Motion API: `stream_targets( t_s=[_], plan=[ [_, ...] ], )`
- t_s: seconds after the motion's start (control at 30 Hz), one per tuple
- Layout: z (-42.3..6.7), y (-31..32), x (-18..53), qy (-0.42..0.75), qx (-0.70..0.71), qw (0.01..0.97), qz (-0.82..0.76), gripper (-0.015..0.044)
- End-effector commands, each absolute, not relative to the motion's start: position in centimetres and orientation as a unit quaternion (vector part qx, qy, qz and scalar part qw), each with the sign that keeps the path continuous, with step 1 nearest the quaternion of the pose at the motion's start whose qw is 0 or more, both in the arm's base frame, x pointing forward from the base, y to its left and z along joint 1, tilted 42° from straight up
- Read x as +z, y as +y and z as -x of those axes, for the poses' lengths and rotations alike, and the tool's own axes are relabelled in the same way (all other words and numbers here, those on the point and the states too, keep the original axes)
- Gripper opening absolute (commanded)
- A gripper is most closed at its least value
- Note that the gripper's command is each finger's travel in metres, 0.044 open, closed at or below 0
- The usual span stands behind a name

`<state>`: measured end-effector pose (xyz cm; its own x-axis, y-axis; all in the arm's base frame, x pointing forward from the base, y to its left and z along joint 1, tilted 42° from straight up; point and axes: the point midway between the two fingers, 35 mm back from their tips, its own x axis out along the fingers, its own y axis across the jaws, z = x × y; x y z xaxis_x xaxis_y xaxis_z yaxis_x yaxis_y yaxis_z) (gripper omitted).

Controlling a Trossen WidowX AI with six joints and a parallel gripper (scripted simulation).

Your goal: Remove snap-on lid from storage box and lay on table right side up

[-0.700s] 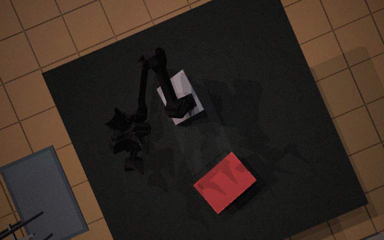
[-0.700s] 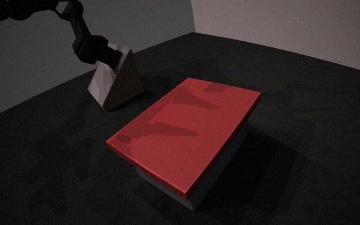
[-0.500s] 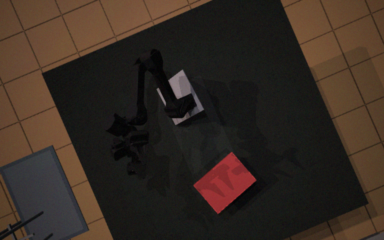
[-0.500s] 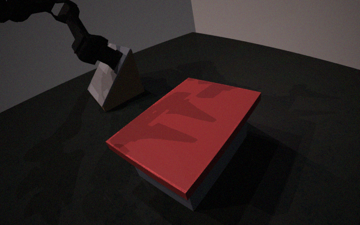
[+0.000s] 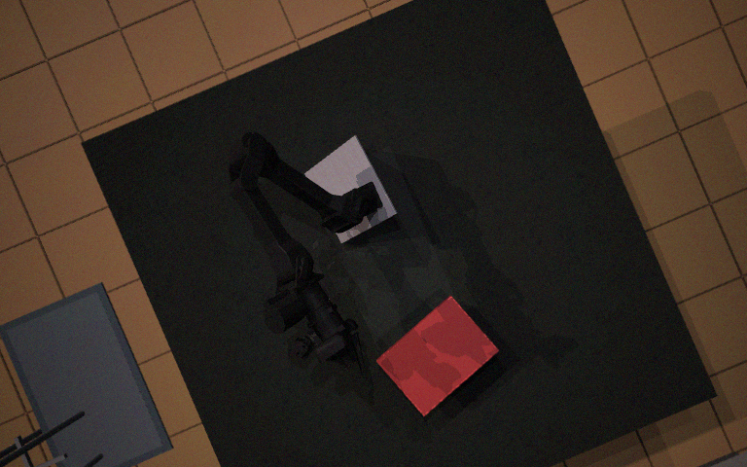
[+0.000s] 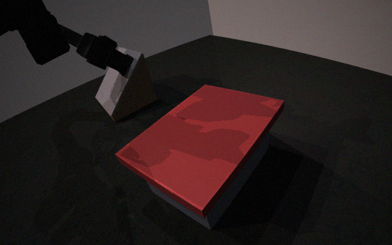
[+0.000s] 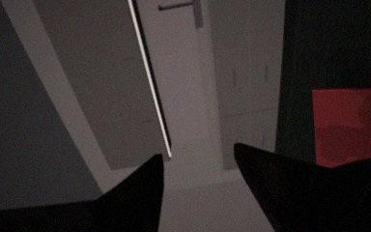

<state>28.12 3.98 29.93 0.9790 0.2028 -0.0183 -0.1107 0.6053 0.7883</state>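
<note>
The gripper stands about half open with nothing between its 2 fingers, poised in the air beside the storage box. The red lid sits flat on the grey box, covering it fully, on the dark desk. In the top view the box lies a good way down from the arm's base.

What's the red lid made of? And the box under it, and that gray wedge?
The lid looks like matte plastic: flat, even red, thin crisp edges. The box seems plain gray plastic, though only its sides show. The wedge is smooth pale gray; plastic or foam, hard to tell.
</note>
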Motion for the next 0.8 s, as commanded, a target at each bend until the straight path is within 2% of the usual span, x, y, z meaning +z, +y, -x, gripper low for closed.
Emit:
stream_targets(
  t_s=[0.0,0.27,0.43,0.77],
  plan=[
    [-29.3,4.1,25.5,0.109,0.022,0.887,-0.448,0.0235],
    [-28.6,4.0,14.1,0.231,-0.169,0.877,-0.385,0.0235],
    [-27.6,3.5,11.6,0.248,-0.223,0.880,-0.339,0.0235],
    [-27.8,3.1,11.0,0.249,-0.223,0.880,-0.339,0.0235]
  ],
)
